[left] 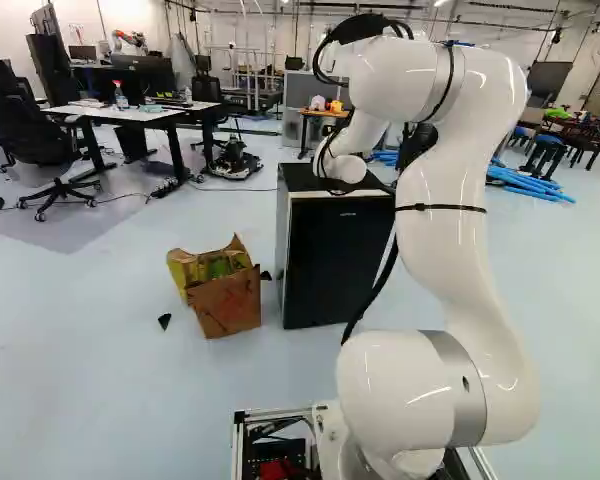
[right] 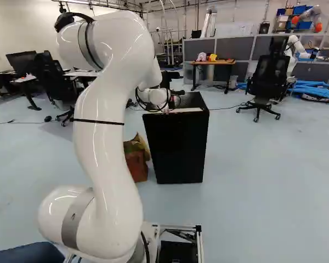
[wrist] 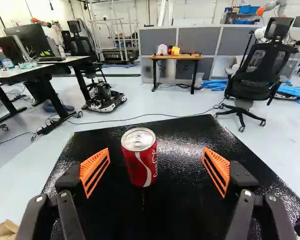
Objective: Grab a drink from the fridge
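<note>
On the desk side: toward the white-topped, black-legged desk [wrist: 70, 61], the ribbed orange pad [wrist: 94, 170] is the one nearer my target.
Can: the red metal drink can with a silver lid [wrist: 139, 160] stands on top of the black box-shaped fridge [left: 325, 265], ahead of the pincer, off its midline toward the desk; neither pad touches it.
Can's long axis: upright, crossing the line along which I would close, so I judge a squeeze on its round sides fits.
Pincer: my black two-fingered pincer [wrist: 156, 170] is wide open, holding nothing; exact depth to the can I cannot tell.
On the chair side: toward the black mesh office chair [wrist: 257, 72], the other orange pad [wrist: 217, 170] leaves the broader gap.
Coming move: I should centre slightly toward the desk, then reach forward; closing off-centre could push or tip the can.
</note>
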`<state>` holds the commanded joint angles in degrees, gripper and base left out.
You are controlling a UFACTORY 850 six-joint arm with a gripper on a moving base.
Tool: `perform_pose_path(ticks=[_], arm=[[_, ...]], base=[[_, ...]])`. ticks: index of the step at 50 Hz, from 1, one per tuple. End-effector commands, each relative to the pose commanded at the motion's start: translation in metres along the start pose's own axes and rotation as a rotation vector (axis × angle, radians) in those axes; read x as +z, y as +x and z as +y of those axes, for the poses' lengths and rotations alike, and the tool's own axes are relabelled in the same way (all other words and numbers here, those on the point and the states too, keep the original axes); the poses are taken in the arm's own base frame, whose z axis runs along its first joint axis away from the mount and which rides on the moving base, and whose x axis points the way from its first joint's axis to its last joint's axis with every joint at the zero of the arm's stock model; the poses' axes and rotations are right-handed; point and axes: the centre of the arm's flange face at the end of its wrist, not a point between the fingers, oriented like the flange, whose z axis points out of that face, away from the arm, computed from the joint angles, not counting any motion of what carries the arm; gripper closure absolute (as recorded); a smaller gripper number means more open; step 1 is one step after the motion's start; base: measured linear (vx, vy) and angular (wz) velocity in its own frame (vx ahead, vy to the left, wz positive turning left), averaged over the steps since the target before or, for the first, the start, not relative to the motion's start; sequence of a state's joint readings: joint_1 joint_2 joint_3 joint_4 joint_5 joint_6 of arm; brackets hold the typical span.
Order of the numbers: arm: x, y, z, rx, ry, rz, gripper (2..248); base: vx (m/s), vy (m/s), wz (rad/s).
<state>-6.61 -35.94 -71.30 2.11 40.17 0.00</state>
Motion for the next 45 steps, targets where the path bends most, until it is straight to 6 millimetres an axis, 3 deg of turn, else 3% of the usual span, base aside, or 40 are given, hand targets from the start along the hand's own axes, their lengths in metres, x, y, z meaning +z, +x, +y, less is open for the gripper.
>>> perform_pose_path(ticks=[45], arm=[[0.036, -0.003, -0.001, 0.047, -0.031, -0.028, 3]], base=[[0.0, 0.0, 0.0]])
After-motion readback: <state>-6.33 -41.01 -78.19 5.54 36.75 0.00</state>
